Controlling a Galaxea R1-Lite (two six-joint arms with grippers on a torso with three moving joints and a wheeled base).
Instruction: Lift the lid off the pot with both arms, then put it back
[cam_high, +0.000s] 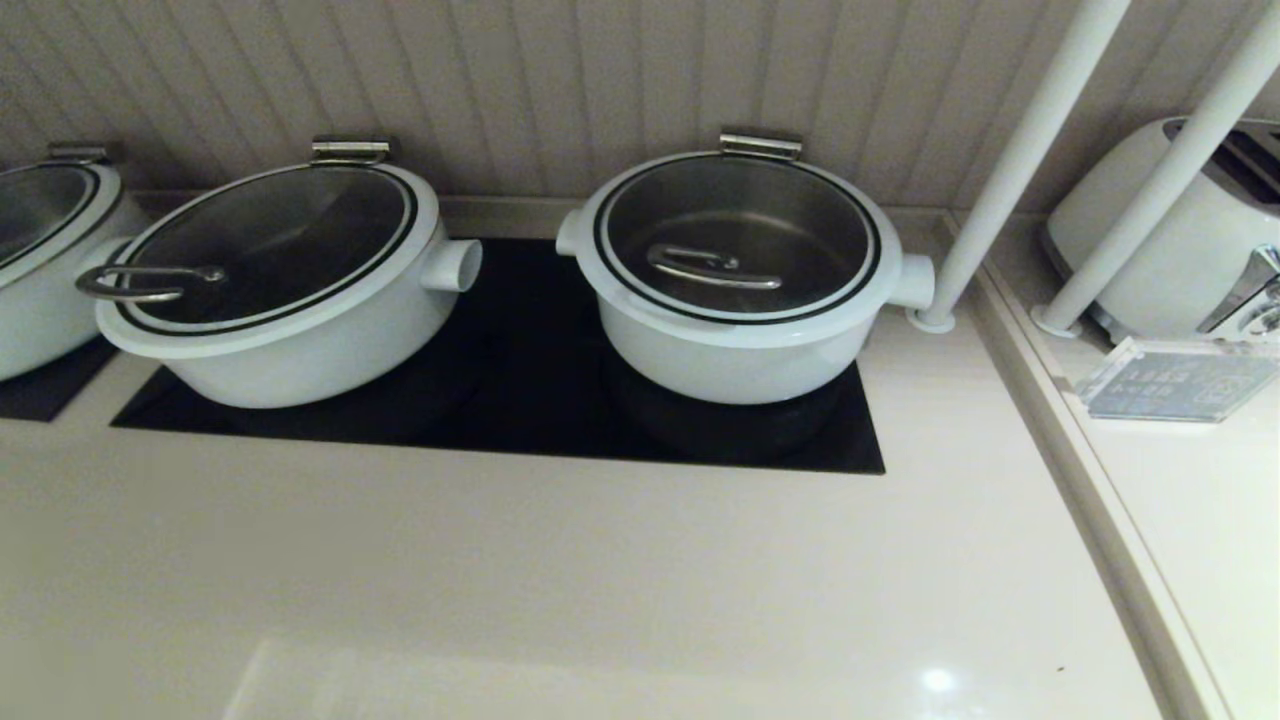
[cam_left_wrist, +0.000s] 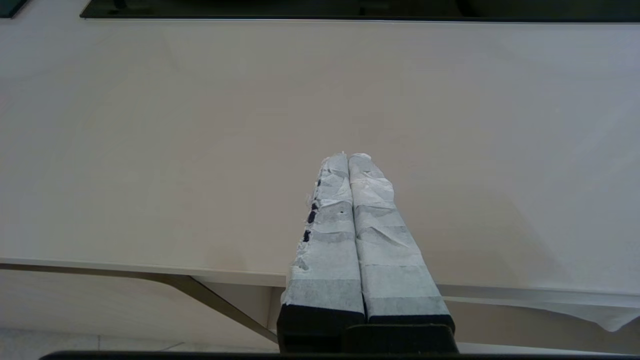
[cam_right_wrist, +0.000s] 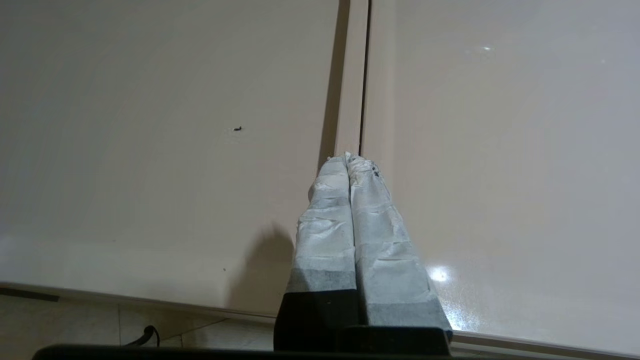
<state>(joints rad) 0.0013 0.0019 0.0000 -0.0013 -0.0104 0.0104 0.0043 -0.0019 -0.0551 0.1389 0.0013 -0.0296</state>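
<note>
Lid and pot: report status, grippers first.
Left gripper shut, right gripper shut, both over bare counter. Lid seated on pot, untouched. Nothing in the way.

Both grippers: black bases, fingers (cam_left_wrist: 327, 235) (cam_right_wrist: 325, 235) wrapped in creased whitish tape

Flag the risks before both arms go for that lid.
1. A similar wider pot sits close beside the pot; an arm could target the wrong one.
2. The lid has one small bar handle; two grippers may crowd there.
3. The left gripper and right gripper are shut, low over the counter.
</note>
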